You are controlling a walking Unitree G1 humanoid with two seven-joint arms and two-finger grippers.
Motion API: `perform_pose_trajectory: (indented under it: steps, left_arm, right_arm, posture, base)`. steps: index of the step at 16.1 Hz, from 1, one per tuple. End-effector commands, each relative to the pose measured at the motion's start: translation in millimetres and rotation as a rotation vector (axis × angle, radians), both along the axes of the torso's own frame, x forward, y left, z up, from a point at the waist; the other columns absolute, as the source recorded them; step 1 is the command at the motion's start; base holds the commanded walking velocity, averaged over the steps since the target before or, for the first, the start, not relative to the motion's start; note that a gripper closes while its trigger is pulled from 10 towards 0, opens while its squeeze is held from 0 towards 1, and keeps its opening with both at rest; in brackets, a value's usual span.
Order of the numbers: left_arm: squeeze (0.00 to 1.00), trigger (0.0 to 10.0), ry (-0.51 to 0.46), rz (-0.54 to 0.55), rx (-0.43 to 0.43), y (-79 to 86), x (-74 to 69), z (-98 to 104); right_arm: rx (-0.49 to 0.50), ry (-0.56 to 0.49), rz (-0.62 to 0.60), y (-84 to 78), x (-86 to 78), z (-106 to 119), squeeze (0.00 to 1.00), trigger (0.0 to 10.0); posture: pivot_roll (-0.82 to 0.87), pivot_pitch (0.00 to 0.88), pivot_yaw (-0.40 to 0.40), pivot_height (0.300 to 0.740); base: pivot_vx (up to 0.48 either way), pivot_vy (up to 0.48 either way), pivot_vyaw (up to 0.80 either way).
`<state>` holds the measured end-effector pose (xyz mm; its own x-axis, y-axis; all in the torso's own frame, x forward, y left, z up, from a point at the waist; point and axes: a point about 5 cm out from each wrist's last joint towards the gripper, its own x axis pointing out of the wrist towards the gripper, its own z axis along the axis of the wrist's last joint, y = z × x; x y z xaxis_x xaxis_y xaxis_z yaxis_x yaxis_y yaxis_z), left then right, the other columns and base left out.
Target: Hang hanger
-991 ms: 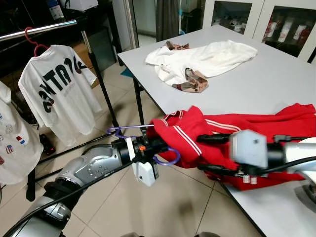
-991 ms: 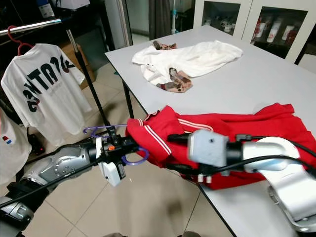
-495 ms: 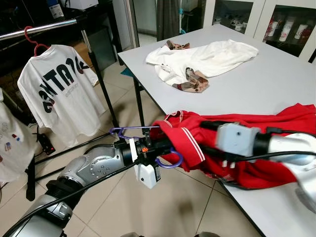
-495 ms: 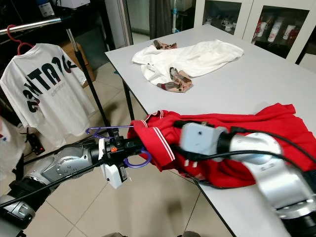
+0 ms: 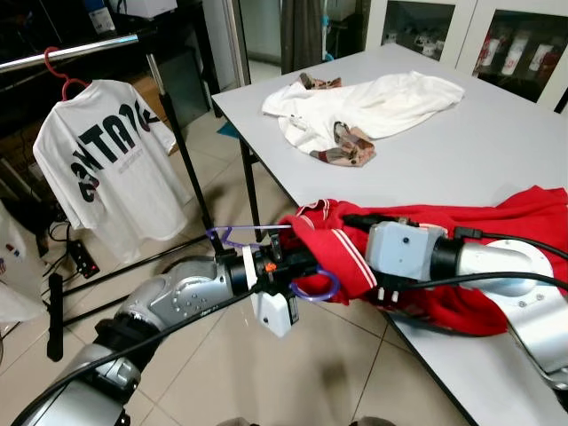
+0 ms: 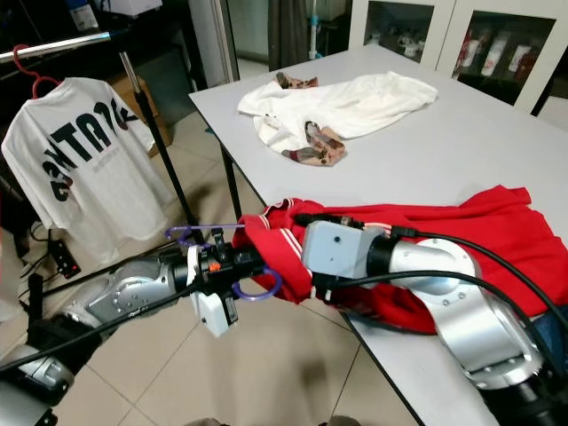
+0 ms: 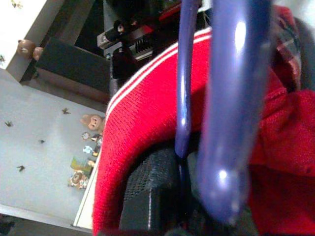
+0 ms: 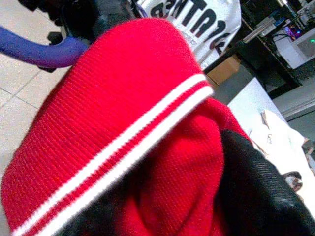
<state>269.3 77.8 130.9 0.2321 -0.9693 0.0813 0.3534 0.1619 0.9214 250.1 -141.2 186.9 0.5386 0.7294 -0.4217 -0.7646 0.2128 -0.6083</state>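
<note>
Red knit with white stripes, a shirt (image 5: 497, 240), draped over the near edge of the grey bench (image 5: 461, 142), collar end bunched off the corner. Purple plastic hanger (image 5: 315, 286) held just off that corner above the tiled floor (image 5: 293, 373), hook curling below the left gripper (image 5: 282, 263), one thin arm (image 5: 244, 232) reaching out toward the rack. Left gripper clamped on the hanger near its neck, black fingers (image 7: 152, 196) pressed against the purple bar (image 7: 231, 98) in the left wrist view, red cloth crowding in on both sides. Right gripper (image 6: 302, 257) buried in the striped collar (image 8: 123, 142) right beside the hanger; a black finger (image 8: 256, 191) dark against the cloth in the right wrist view, the red fabric loose between the wide-open fingers. Both grippers nearly touching at the collar.

Farther back on the bench, well apart from the red shirt, a white garment (image 5: 373, 106) with a plaid-lined collar lying crumpled. Off to the robot's left, a metal clothes rail (image 5: 71, 53) carrying a white T-shirt (image 5: 111, 164) with black lettering on a red hanger (image 5: 62, 75); a second pale garment (image 5: 13, 266) at the far left edge. Glass-fronted cabinets (image 5: 461, 35) behind the bench.
</note>
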Motion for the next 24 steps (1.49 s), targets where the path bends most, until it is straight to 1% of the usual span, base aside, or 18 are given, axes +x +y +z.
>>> perform_pose_trajectory:
  steps: [1,2,3,4,6,9,13,17,19,21,22,23,24]
  left_arm:
    - [0.0,10.0,-0.037,-0.044,-0.008,-8.8,0.3,8]
    - [0.0,10.0,-0.039,-0.045,-0.011,-9.9,1.0,9]
    - [0.0,10.0,-0.042,-0.048,-0.014,-11.7,1.9,11]
    - [0.0,10.0,-0.042,-0.05,-0.015,-12.4,2.1,11]
    - [0.0,10.0,-0.039,-0.052,-0.019,-13.0,1.6,11]
    - [0.0,10.0,-0.026,-0.041,-0.025,-11.4,0.5,9]
    - [0.0,10.0,-0.005,-0.027,-0.018,-8.5,0.0,5]
    - [0.0,10.0,0.028,-0.011,-0.014,-6.5,-4.3,-2]
    - [0.0,10.0,0.035,0.001,-0.003,-4.9,-4.2,-5]
    - [0.0,10.0,0.033,0.009,0.01,-1.9,-3.0,-5]
    - [0.06,10.0,0.021,0.011,0.007,-0.5,-3.0,-4]
    - [1.0,10.0,0.029,0.014,-0.013,0.5,-2.6,-2]
    - [1.0,10.0,0.035,0.013,-0.017,0.7,-2.6,-1]
  right_arm:
    - [0.007,-0.043,0.034,9.3,1.1,4,0.0,2.0]
    - [0.004,-0.043,0.035,10.0,1.2,3,0.0,2.0]
    - [0.003,-0.038,0.036,12.2,0.8,1,0.0,2.6]
    - [0.004,-0.035,0.035,13.5,0.6,0,0.0,2.5]
    - [-0.002,-0.03,0.028,12.7,1.3,-3,0.0,0.0]
    - [-0.015,-0.019,0.009,9.7,2.9,-7,0.0,0.0]
    - [-0.035,-0.035,-0.04,4.8,11.0,-10,0.0,0.0]
    - [-0.037,-0.109,-0.067,3.7,18.6,-8,0.0,0.0]
    - [-0.074,-0.161,-0.086,-3.5,24.3,-8,0.0,0.0]
    - [-0.059,-0.186,-0.084,-3.1,25.5,-6,0.0,0.0]
    - [-0.055,-0.191,-0.079,-1.9,25.8,-6,0.0,0.0]
    - [-0.052,-0.194,-0.075,-1.0,25.8,-7,0.0,0.0]
    - [-0.051,-0.195,-0.074,-0.9,25.8,-7,0.0,0.0]
  posture:
    - [-0.14,0.0,0.107,0.736]
    - [-0.14,0.0,0.107,0.736]
    - [-0.13,0.0,0.106,0.736]
    - [-0.13,0.0,0.107,0.736]
    - [-0.13,0.0,0.108,0.736]
    - [-0.13,0.0,0.109,0.736]
    - [-0.13,0.0,0.109,0.736]
    - [-0.12,0.0,0.106,0.736]
    - [-0.12,0.0,0.108,0.736]
    - [-0.12,0.0,0.11,0.736]
    - [-0.12,0.0,0.11,0.736]
    - [-0.12,0.0,0.111,0.736]
    - [-0.12,0.0,0.111,0.736]
  base:
    - [0.0,0.0,0.0]
    - [0.0,0.0,0.0]
    - [0.0,0.0,0.0]
    - [0.0,0.0,0.0]
    - [0.0,0.0,0.0]
    - [0.0,0.0,0.0]
    - [0.0,0.0,0.0]
    - [0.0,0.0,0.0]
    - [0.0,0.0,0.0]
    - [0.0,0.0,0.0]
    - [0.0,0.0,0.0]
    - [0.0,0.0,0.0]
    - [0.0,0.0,0.0]
